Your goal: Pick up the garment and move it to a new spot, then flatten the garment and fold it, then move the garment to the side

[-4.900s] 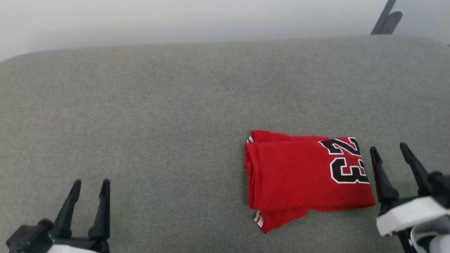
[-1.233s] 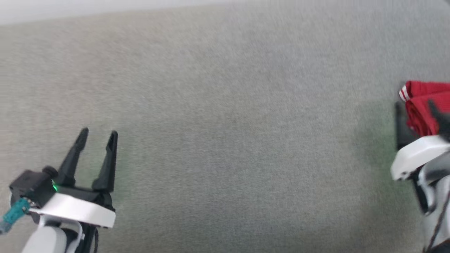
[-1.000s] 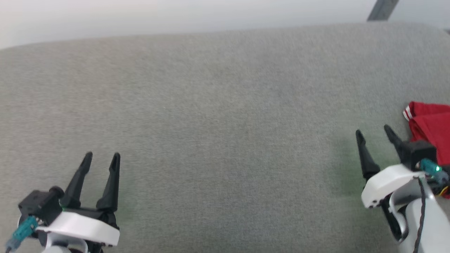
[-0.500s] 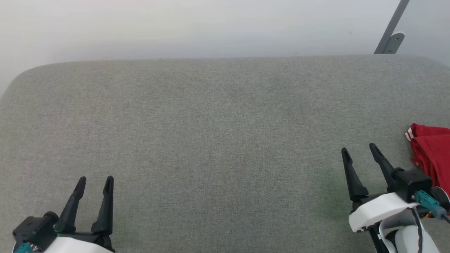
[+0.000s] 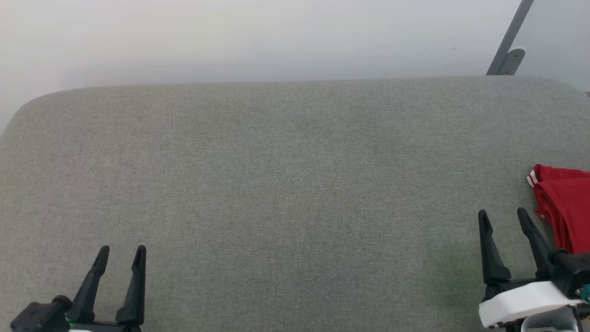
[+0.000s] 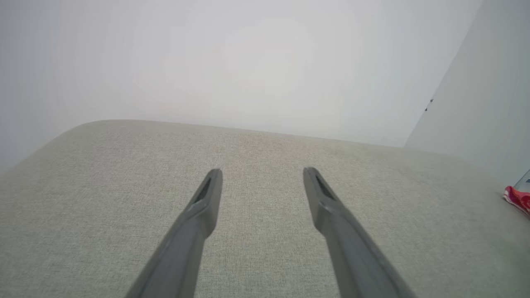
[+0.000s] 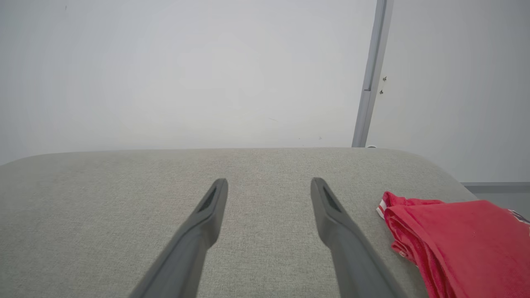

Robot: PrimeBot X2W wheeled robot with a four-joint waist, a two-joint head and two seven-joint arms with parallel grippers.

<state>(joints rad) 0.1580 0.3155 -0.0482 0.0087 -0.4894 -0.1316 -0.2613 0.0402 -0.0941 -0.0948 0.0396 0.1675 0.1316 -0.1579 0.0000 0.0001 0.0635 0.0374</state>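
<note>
- Head view: we see the grey padded tabletop (image 5: 295, 161) stretching wide.
- The folded red jersey (image 5: 564, 207) lies at its right edge, partly cut off.
- Our right gripper (image 5: 502, 213), jaws apart and empty, sits just beside it.
- Our left gripper (image 5: 123, 249), likewise spread and empty, is well apart.

1. head view looks from above, forward and down over the grey surface (image 5: 295, 184), out to the pale wall (image 5: 276, 37) past its far edge.
2. left wrist view sits low and close over the surface, facing along the left gripper (image 6: 261, 171) toward that wall.
3. right wrist view does likewise along the right gripper (image 7: 269, 181).
4. all share the far edge and the red garment (image 5: 564, 207) at right.
</note>
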